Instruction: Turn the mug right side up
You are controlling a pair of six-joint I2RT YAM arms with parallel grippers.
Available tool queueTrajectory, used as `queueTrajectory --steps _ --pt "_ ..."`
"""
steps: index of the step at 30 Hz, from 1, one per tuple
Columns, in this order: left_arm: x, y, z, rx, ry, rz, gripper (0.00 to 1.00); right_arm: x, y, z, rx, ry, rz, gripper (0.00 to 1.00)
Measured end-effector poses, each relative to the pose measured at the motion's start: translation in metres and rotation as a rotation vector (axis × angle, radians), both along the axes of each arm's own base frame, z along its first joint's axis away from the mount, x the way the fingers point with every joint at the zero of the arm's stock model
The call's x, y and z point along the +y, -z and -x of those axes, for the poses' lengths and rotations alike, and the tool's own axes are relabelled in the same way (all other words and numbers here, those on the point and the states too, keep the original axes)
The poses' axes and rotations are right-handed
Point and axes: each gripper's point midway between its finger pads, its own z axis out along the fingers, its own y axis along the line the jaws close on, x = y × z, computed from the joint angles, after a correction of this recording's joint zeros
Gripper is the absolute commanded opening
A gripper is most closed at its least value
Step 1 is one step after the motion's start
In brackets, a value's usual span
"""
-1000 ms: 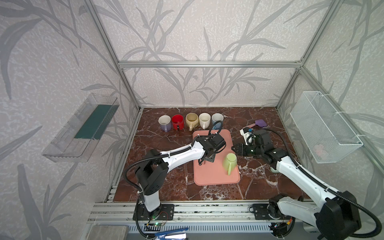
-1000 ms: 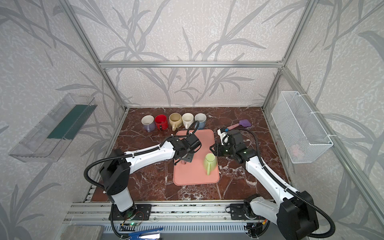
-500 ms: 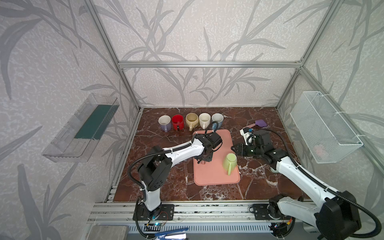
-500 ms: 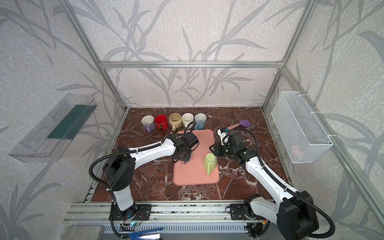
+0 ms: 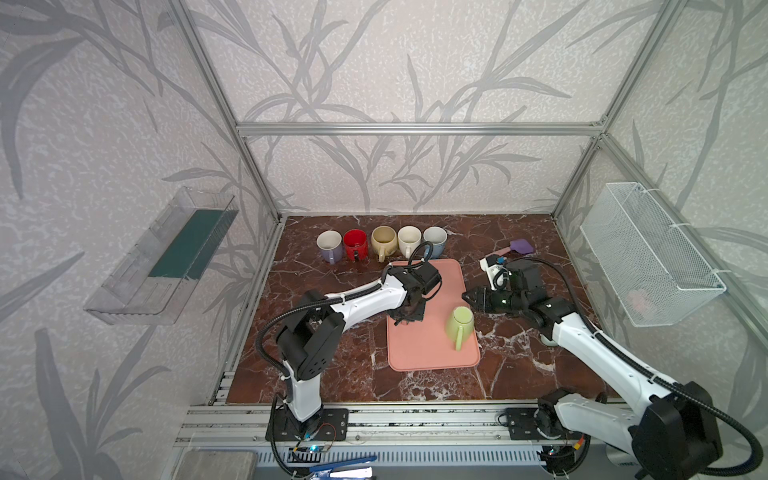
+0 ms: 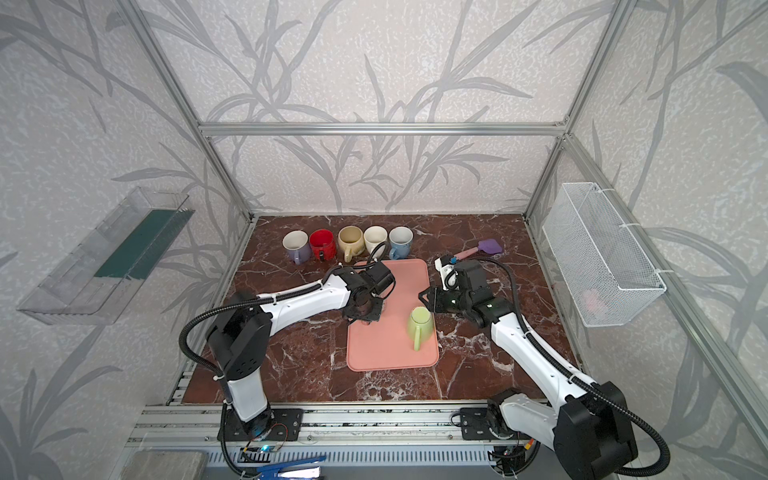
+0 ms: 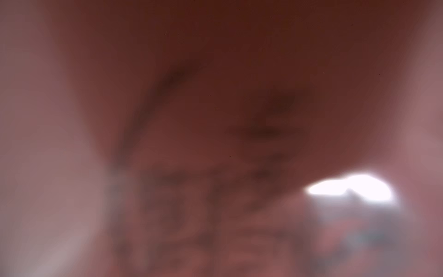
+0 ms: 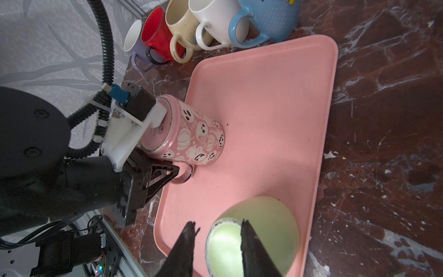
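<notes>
Two inverted mugs on one pink tray: pink mug at left edge, handle pinched by left gripper; green mug just beside right gripper, narrowly parted, empty. Five upright mugs behind.

Marble tabletop carries a pink tray, seven mugs and a purple spatula.

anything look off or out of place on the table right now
Two mugs sit upside down on the pink tray: a pink ghost-print mug, with the left gripper at its handle, and a green mug near the right gripper. The back-row mugs all stand upright.
</notes>
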Motion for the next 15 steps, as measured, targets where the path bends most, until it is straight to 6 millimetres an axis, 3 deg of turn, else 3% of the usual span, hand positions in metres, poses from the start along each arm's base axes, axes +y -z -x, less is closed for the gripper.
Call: queueTrajectory --steps 4,15 --pt "-0.0012 0.0 -0.0006 -0.002 0.005 0.004 0.0 0.0003 -0.0002 -0.0005 -0.004 0.0 -0.002 0.34" --pt "-0.0022 -0.0011 -0.0009 -0.007 0.054 -0.001 0.0 0.0015 0.0004 0.0002 -0.003 -0.005 -0.011 0.34"
